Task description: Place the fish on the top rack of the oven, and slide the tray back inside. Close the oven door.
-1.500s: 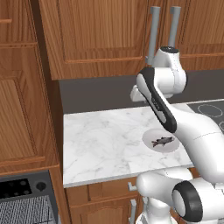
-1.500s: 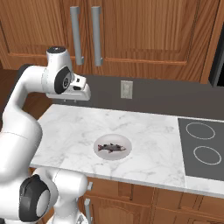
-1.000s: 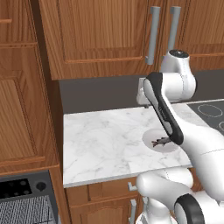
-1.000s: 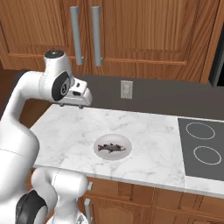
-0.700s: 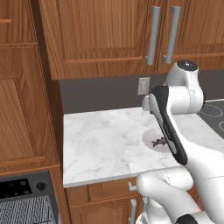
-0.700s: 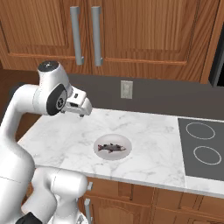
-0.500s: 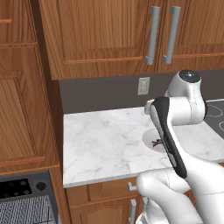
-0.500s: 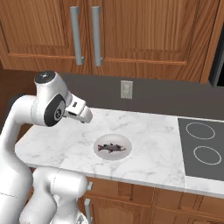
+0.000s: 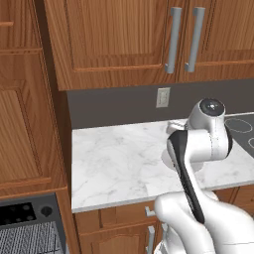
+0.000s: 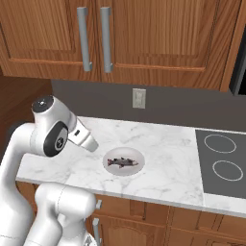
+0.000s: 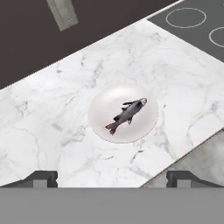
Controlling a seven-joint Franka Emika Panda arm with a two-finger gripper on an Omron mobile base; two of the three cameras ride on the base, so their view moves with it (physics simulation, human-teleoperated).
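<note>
Marble counter (image 10: pixel 168 168) now has the arm lowered over it, jaws spread wide and empty above the fish (image 11: pixel 127 115) lying on its plate (image 11: pixel 144 127), so grasping seems next.

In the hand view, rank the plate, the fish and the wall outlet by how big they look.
1. The plate, clearly the largest.
2. The fish, lying on the plate and well within its rim.
3. The wall outlet: about as long as the fish, but cut off by the frame and farther from the camera, so its place against the fish is unsure.
</note>
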